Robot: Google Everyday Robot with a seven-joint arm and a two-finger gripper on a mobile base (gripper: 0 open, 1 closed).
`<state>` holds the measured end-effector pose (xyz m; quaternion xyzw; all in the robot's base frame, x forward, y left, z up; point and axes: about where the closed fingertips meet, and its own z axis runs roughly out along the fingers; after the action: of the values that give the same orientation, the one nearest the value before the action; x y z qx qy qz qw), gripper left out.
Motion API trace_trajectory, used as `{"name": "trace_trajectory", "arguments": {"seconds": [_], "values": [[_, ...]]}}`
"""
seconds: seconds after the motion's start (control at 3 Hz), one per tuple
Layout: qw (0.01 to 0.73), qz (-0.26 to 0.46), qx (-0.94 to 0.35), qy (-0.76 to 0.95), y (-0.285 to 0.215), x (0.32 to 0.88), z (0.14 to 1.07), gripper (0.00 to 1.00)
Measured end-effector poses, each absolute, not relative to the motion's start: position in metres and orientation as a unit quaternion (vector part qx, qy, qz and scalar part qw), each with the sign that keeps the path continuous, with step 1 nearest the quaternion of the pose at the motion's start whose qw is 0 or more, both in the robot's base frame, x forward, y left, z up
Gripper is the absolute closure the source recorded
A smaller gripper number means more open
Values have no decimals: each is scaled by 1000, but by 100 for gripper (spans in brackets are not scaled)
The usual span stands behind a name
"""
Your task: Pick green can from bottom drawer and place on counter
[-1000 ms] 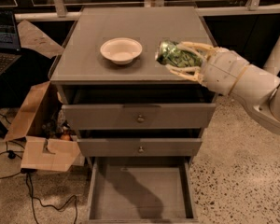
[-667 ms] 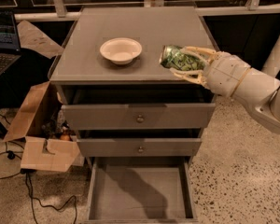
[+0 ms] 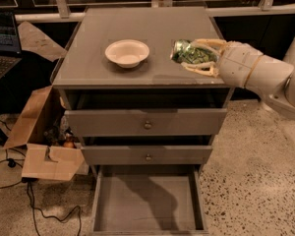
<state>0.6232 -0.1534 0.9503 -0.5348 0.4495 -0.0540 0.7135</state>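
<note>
- The cream bowl sits left of the middle of the grey bench, so I'll place everything else off that.
- The gripper is right of the bowl as the camera sees it, about level with it, over the right side of the bench.
- Its pale fingers are pinching the green can, one on the far side and one on the near side.
- The can lies on its side in that grip, with a silver end pointing toward the bowl. There's a clear gap between the two.
- The can is held clear above the bench top, not touching it.
- The chunky white arm comes in from further right of the bowl, past the edge of the bench.
- Below the bowl on the front of the cabinet there's the top drawer and the middle drawer, each with a small knob.
- Lowest of all below the bowl, the bottom drawer is pulled well out, with a shadow on its flat grey floor.
- Down and left of the bowl there's an open cardboard box on the floor beside the cabinet, with cables trailing in front of it.
- Far left of the bowl there's a laptop with its screen lit.
</note>
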Motion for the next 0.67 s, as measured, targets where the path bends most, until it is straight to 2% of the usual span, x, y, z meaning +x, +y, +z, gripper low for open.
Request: {"name": "trace_trajectory", "arguments": {"seconds": [0.67], "values": [[699,-71,-543,459,-158,649,950,100]]}}
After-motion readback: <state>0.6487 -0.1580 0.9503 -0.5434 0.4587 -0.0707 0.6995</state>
